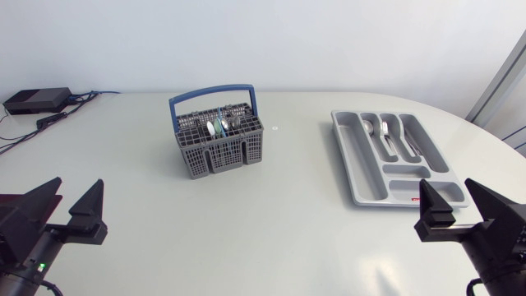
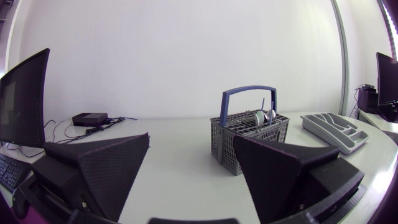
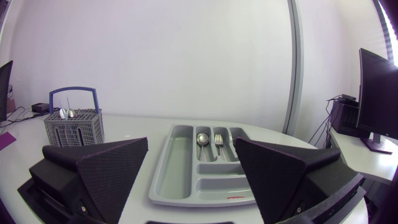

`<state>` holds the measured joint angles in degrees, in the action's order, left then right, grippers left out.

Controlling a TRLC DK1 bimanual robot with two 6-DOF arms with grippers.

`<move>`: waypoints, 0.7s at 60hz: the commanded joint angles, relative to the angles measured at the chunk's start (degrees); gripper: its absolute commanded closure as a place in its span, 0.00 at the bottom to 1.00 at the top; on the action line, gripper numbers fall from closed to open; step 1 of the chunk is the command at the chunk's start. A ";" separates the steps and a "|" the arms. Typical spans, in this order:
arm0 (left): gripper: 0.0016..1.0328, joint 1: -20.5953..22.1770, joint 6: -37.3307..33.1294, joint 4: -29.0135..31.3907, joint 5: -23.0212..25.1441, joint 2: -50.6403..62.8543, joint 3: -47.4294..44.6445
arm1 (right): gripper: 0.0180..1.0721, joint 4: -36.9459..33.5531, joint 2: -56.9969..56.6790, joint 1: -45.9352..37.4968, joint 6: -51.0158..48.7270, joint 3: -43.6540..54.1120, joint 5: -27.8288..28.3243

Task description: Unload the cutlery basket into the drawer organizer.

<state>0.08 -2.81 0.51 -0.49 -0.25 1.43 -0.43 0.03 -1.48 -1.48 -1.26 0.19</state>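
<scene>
The grey cutlery basket (image 1: 219, 140) with a blue handle stands upright at the table's middle, holding several pieces of cutlery; spoon bowls stick up from the basket (image 2: 249, 135). The grey drawer organizer (image 1: 394, 156) lies to its right with a spoon (image 1: 385, 131) and a fork (image 1: 403, 138) in its long compartments, also seen ahead of my right gripper as the organizer (image 3: 205, 168). My left gripper (image 1: 64, 210) stands open near the front left edge, empty. My right gripper (image 1: 460, 210) stands open at the front right, just before the organizer's near end, empty.
A small black box (image 1: 37, 100) with cables lies at the back left corner. A tiny round mark (image 1: 275, 128) sits on the table between basket and organizer. Bare tabletop stretches between both grippers and the basket.
</scene>
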 commanded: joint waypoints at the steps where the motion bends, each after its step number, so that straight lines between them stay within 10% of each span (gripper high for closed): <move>1: 0.04 -0.08 -0.18 -0.07 0.14 -0.45 -1.34 | 0.04 -0.10 -0.30 0.51 1.39 1.26 0.08; 42: 0.04 0.28 -0.71 2.91 0.14 0.34 6.57 | 0.04 2.80 0.76 4.46 1.56 -1.03 -1.77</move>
<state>0.08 -3.01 2.68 -0.49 -0.21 3.22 1.19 0.03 1.63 -1.45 -1.28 -0.95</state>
